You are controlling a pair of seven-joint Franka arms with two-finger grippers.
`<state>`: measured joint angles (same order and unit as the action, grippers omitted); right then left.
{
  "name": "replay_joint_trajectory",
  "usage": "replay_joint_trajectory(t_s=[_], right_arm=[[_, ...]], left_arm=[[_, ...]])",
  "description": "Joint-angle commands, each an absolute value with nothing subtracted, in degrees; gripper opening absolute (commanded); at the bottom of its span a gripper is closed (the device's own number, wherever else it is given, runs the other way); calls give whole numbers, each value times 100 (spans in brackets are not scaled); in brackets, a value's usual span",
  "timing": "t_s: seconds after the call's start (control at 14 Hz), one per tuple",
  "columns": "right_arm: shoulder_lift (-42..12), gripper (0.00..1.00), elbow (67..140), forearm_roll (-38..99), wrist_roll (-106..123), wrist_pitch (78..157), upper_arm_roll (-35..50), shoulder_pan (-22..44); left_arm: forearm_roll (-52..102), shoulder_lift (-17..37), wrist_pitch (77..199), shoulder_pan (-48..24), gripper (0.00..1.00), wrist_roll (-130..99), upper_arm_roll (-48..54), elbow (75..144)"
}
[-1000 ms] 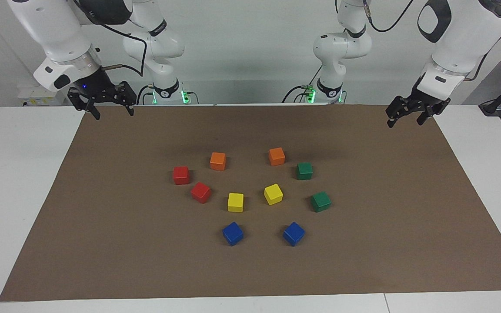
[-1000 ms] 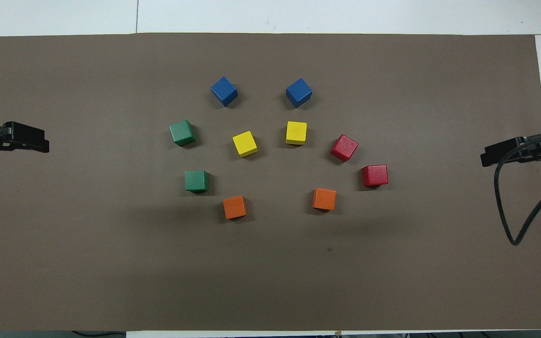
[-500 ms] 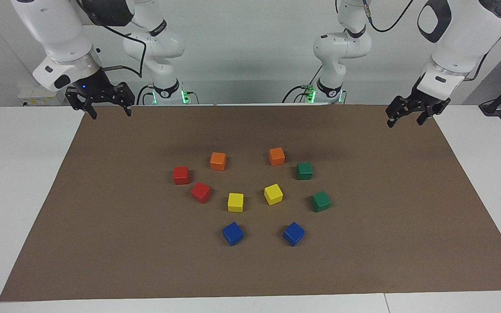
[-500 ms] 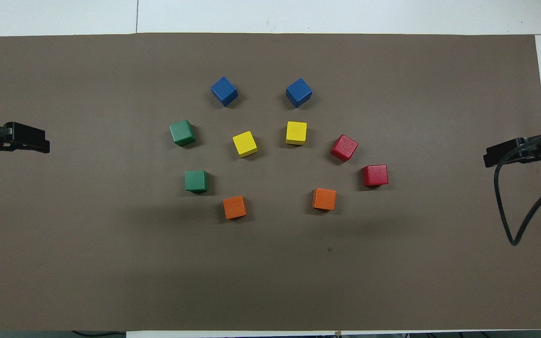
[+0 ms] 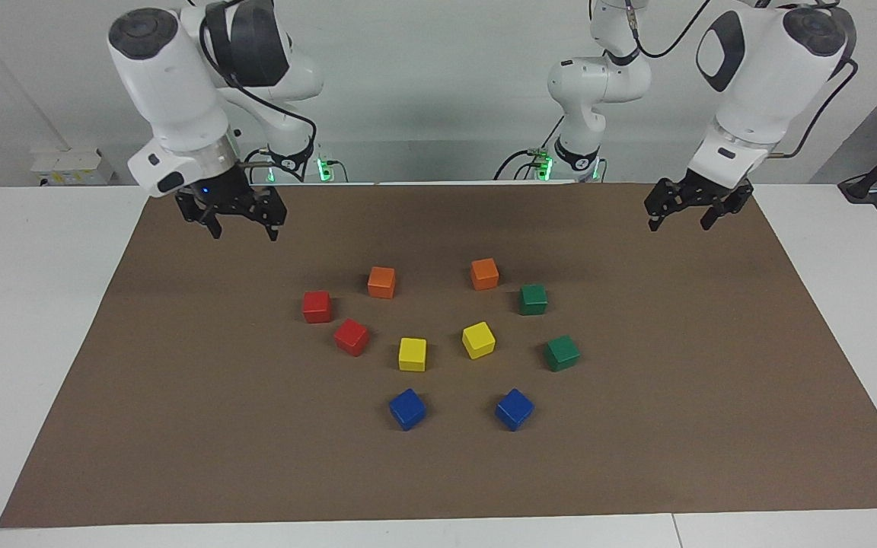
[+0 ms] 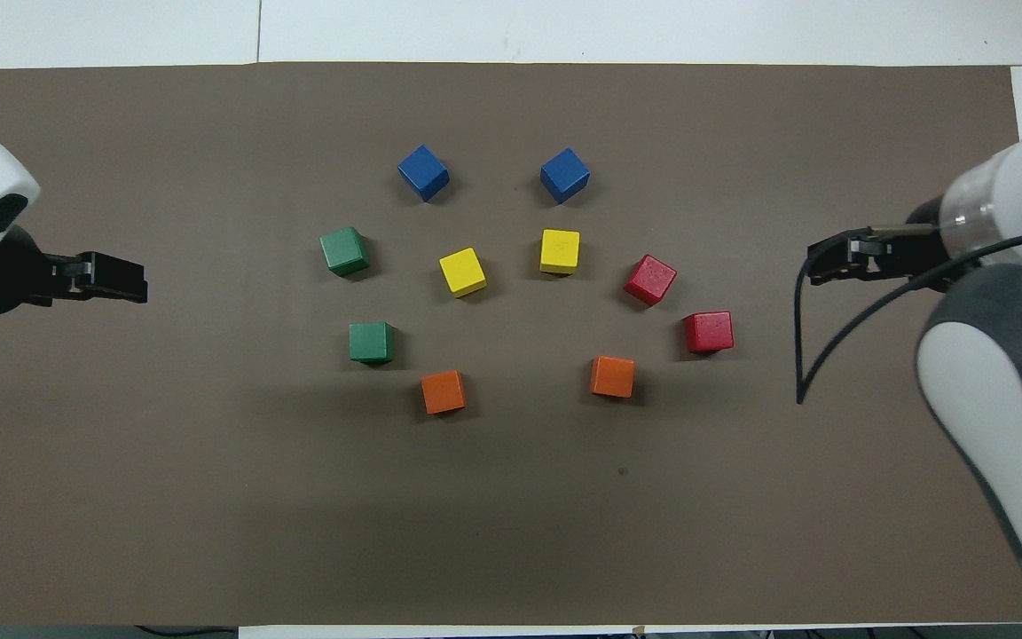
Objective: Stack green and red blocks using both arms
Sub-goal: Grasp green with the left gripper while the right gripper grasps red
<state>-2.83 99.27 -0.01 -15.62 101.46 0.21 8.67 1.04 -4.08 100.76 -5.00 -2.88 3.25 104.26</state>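
**Both grippers empty, no block stacked yet**

Left black two-finger gripper (image 5: 676, 215) is held spread and empty over the brown mat (image 5: 712, 396); right black gripper (image 5: 242, 227) likewise. Glossy green cubes (image 5: 533, 299) (image 5: 562, 353) are laid toward the left arm's end, red cubes (image 5: 317, 307) (image 5: 352, 336) toward the right's, so one colour per arm is likely intended.

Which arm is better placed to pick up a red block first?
Right: the right gripper, open, hangs over the mat at the end where both red blocks lie; the left gripper is nearer the green blocks.

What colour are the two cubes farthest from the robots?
Blue, clearest in the overhead view.
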Motion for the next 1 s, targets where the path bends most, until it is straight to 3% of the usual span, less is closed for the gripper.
replay_joint_trajectory(t_s=[0.0,0.57,0.79,0.93], right_arm=[[-544,100,10211,9,-2038,10825,18,1072],[-571,100,11618,0,-1513,12558,18,1213],[-571,100,11786,0,-1178,12639,18,1222],[-554,100,11978,0,-1108,12656,18,1222]], left_arm=[[114,-668,10554,-965,100,-351,264,11055],[281,-431,11645,-1775,100,-535,272,12031],[343,-536,12037,-1959,100,-667,272,12652],[352,-501,12340,-2021,100,-870,272,12639]])
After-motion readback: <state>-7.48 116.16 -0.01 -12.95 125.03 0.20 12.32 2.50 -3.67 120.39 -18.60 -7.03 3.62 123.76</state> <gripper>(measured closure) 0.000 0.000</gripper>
